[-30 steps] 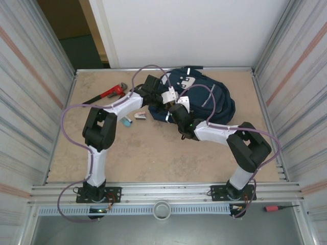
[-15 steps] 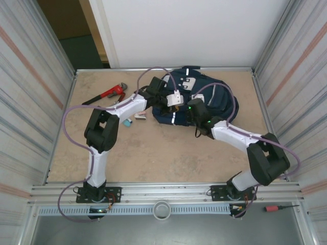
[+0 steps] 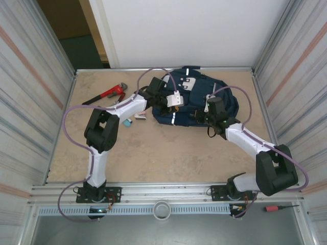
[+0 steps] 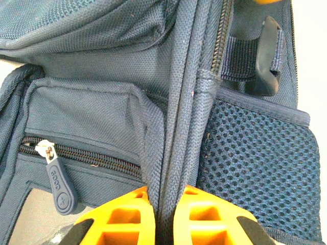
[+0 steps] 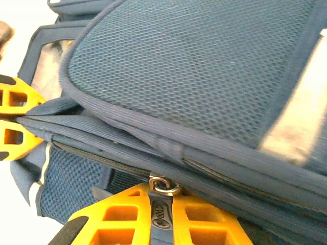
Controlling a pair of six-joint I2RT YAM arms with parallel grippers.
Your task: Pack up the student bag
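The student bag lies at the far middle of the surface. The left fingers pinch its side seam. The right fingers clamp the zipper pull. This looks like the zipper step: next, draw the pull along its track while the left braces.

— Where was room left on the worktop?
— Open surface was seen in the near middle, between the left arm and the right arm. The far side was blocked by the student bag, a red wrench and small items.
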